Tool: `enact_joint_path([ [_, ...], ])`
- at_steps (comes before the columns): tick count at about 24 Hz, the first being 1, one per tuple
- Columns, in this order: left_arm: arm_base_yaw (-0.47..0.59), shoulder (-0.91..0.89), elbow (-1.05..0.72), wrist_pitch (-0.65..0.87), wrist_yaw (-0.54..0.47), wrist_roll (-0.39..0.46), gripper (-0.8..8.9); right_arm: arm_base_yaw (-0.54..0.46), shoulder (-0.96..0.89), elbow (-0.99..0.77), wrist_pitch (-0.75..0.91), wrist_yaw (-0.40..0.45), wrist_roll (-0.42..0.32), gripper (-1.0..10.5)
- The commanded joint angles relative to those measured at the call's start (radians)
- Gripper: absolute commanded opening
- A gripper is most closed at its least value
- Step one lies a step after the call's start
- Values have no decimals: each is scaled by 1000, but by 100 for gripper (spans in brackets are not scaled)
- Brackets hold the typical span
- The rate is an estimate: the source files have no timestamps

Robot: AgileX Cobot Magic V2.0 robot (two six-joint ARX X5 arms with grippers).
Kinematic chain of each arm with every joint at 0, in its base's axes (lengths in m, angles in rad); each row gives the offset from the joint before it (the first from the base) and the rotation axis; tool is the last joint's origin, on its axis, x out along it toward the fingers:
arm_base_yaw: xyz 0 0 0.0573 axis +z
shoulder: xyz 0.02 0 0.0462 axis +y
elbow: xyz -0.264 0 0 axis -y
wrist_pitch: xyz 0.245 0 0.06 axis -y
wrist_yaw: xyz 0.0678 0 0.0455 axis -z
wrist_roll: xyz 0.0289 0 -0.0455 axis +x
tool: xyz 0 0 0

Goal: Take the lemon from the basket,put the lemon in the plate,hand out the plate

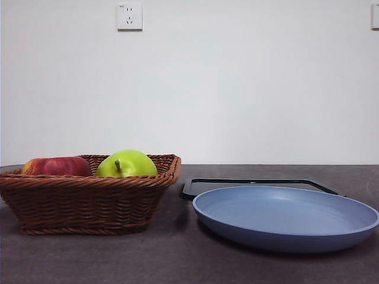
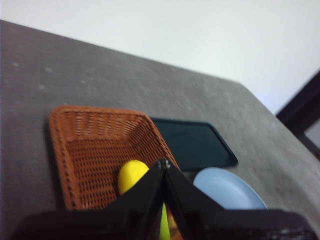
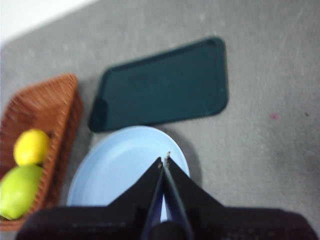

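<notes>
Plate (image 1: 284, 228) sits up front on the worktop, under the right end effector (image 3: 165, 159), jaws closed, empty. Left end effector (image 2: 163, 162), also closed and empty, hovers over the basket (image 2: 95, 150), lemon (image 2: 131, 175) just below it.

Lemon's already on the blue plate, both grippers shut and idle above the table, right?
Not quite. The lemon is in the basket, beside the green apple; the right wrist view shows it. The plate holds nothing. Both the left gripper and right gripper are shut.
</notes>
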Motion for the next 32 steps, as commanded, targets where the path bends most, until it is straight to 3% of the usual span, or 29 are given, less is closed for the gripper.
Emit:
enact_joint_path([
  [1, -15, 74, 69, -69, 9, 89, 7, -1, 75, 27, -11, -2, -65, 4],
  [6, -60, 197, 177, -230, -26, 222, 7, 13, 214, 32, -33, -65, -105, 4],
  [9, -92, 227, 195, -256, -87, 232, 6, 29, 297, 32, -32, -76, -123, 26],
  [13, -106, 237, 195, -262, -89, 232, 11, 64, 448, 32, -27, -77, -122, 120],
  [14, -106, 237, 195, -262, -89, 232, 32, 69, 485, 32, -26, -77, -122, 161],
  [17, -106, 237, 195, -261, -99, 198, 305, 90, 590, 32, 7, -77, -121, 281],
  [18, -106, 237, 195, -262, -97, 196, 343, 95, 616, 32, 24, -78, -119, 290],
  [23, -106, 237, 195, -282, -95, 196, 350, 116, 710, 32, 122, -79, -80, 279],
  [32, -106, 237, 195, -285, -92, 196, 350, 124, 784, 32, 145, -79, -66, 29],
])
